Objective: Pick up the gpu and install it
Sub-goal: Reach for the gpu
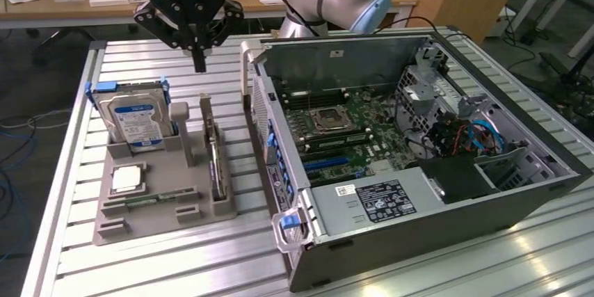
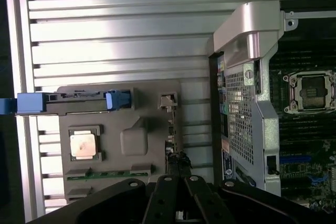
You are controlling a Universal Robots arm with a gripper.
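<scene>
gpu (image 1: 214, 165): slim dark circuit card, on edge in the grey plastic tray (image 1: 149, 226) at the exterior view's right slot, on the slatted metal counter (image 1: 167, 269) | black gripper (image 1: 199, 64): hovers above it, jaws pinched shut, empty | handling: likely light, stiff, fragile; take the bare top edge, not the fins

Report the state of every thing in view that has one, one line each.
hand: shut, empty, in the air above the table.
gpu: standing on edge in the grey holder, not yet picked up.
hard drive: upright in the holder.
processor chip: lying flat in its recess.
memory stick: lying in the holder.
computer case: on its side, panel off, inside exposed.
</scene>
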